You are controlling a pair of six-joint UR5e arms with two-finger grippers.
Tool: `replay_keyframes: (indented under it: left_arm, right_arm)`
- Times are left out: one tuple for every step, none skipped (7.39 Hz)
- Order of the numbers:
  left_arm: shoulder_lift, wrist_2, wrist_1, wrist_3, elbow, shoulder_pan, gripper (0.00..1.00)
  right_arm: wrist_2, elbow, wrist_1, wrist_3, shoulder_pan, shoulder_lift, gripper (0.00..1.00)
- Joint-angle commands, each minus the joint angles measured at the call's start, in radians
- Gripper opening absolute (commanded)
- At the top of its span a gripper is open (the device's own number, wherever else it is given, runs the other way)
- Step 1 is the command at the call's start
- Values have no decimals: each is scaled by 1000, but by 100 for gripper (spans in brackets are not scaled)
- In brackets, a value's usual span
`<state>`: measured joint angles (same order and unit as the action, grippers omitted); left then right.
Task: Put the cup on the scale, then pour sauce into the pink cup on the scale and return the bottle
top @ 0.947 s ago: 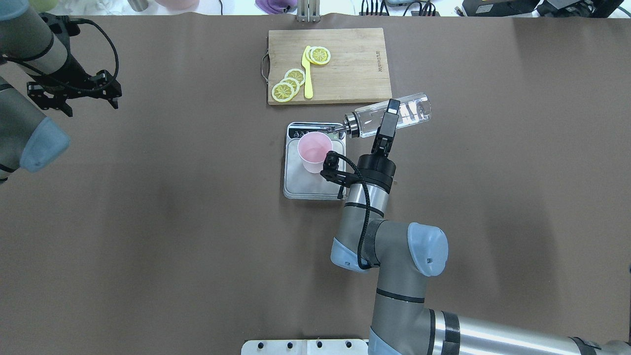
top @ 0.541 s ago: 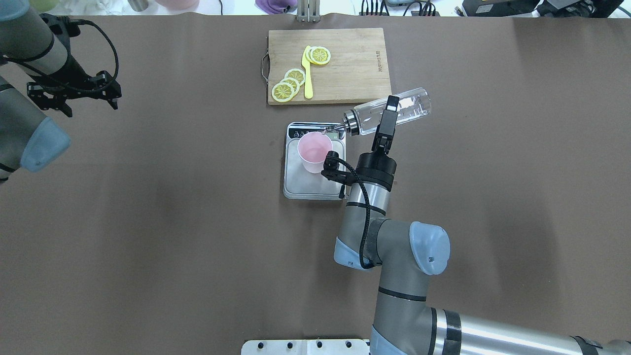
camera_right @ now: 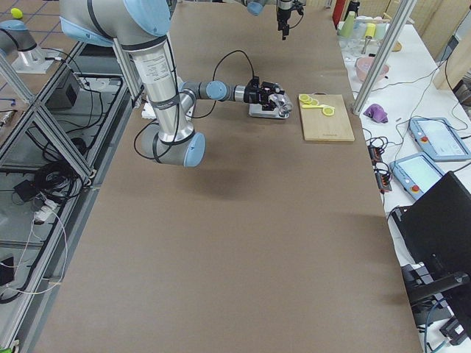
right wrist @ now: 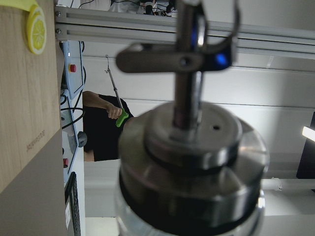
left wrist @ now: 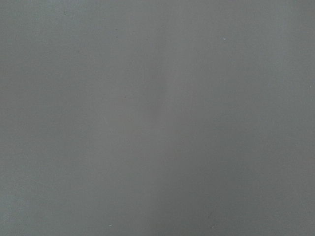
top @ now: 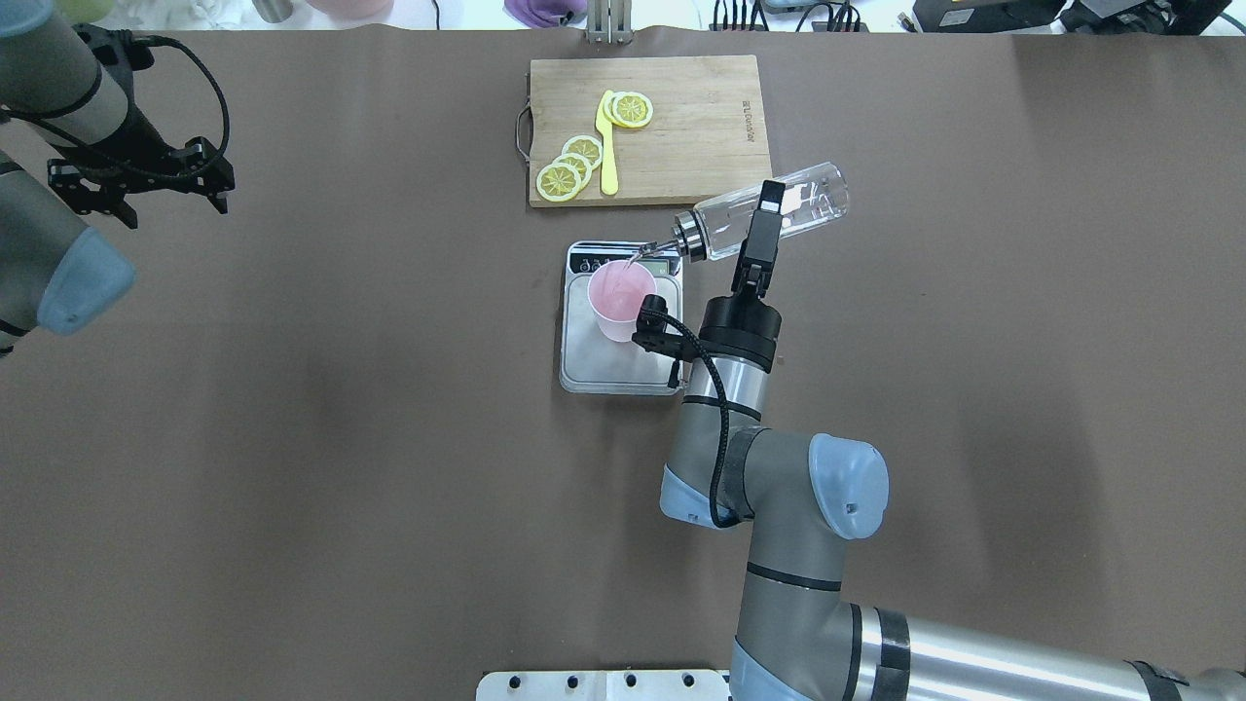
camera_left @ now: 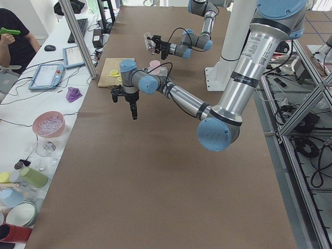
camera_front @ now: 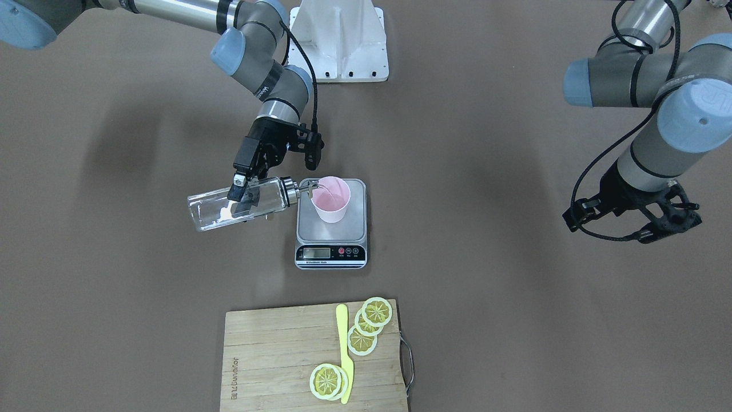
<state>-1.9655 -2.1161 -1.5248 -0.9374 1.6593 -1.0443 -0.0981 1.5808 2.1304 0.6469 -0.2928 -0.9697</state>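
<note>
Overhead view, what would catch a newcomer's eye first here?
The right tool holds a glass bottle tipped nearly flat mid-table, its metal spout over the pink cup standing on the scale. Just beyond, bright yellow lemon slices lie on a wooden cutting board.

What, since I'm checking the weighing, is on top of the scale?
Only the pink cup stands on the scale, the spout of the tilted bottle over its rim. The platform around the cup is bare.
</note>
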Motion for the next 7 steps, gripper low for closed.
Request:
replay_keyframes:
  left_arm:
    - [-1,-22,0,6,-1,-6,98]
    - [-1,-27,0,6,-1,-8,98]
    - [-1,-28,0,6,-1,-8,98]
    - [-1,-28,0,6,-1,-8,98]
    - [-1,-28,0,6,-1,-8,98]
    - [-3,-28,0,8,-1,-10,98]
    - [-6,-27,3,8,0,-13,98]
  right_arm:
    - [-61,10,-95,4,0,-3,0]
    - [-77,8,-145,4,0,-6,0]
    - [-107,7,-215,8,0,-12,0]
    - [-129,7,-254,13,1,-21,0]
    - [-164,7,-300,34,0,-27,0]
    - [-210,10,-335,100,0,-30,0]
    - [-282,25,-371,153,0,-27,0]
